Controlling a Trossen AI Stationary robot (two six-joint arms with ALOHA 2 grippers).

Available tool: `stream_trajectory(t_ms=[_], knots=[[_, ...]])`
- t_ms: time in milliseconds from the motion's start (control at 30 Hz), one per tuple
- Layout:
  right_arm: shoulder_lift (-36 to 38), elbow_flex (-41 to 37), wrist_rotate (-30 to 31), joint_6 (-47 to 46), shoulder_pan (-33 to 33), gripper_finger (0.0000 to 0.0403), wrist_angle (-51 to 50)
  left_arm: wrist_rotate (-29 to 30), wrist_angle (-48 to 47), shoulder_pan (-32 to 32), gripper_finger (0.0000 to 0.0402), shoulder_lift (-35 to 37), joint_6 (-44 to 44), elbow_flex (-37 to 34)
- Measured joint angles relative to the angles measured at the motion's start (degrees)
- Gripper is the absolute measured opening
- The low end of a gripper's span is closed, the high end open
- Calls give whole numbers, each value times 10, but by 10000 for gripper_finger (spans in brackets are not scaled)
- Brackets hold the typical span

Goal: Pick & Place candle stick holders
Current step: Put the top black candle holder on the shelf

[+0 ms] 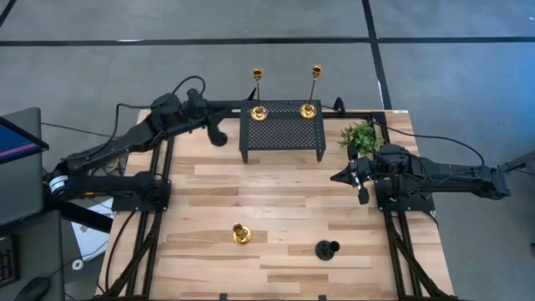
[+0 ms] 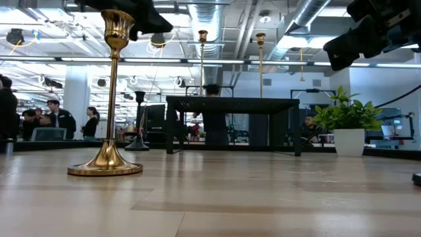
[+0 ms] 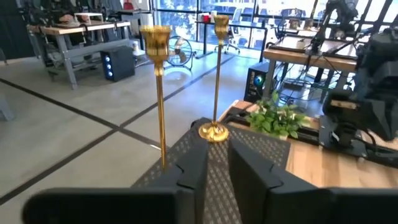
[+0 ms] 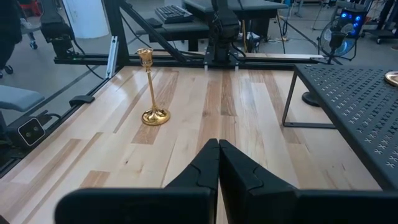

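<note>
The left gripper [image 1: 219, 134] hangs at the rack's [image 1: 282, 134] left end, its jaws a narrow gap apart and holding nothing; a short black holder [image 2: 139, 123] seems to stand just beside them, though I can't be sure from here. Two tall gold holders [image 1: 258, 110] stand on the rack beyond those jaws. A third gold holder [image 1: 241, 235] and another black holder [image 1: 327, 249] wait at the near edge. The right gripper [image 1: 338, 176], jaws pressed together, idles by the plant [image 1: 360, 135]. Likely a placement is just finished; next calls for reaching back for the near pieces.
</note>
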State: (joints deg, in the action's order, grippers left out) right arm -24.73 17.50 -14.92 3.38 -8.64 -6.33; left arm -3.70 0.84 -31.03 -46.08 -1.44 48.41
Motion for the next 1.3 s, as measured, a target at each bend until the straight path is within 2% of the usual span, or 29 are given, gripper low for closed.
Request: stream_trajectory(t_ms=[167, 300, 500, 667, 1000, 1300], knots=[[0, 0, 0, 0, 0, 0, 0, -12, 1, 0, 26, 53, 4, -54], [0, 0, 0, 0, 0, 0, 0, -61, 0, 0, 7, 77, 4, -92], [0, 0, 0, 0, 0, 0, 0, -161, 0, 0, 10, 86, 4, -134], [0, 0, 0, 0, 0, 0, 0, -205, 1, 0, 6, 86, -26, -171], [0, 0, 0, 0, 0, 0, 0, -187, 6, 0, 5, 86, 8, -238], [0, 0, 0, 0, 0, 0, 0, -76, 7, 0, 4, 86, 95, -281]])
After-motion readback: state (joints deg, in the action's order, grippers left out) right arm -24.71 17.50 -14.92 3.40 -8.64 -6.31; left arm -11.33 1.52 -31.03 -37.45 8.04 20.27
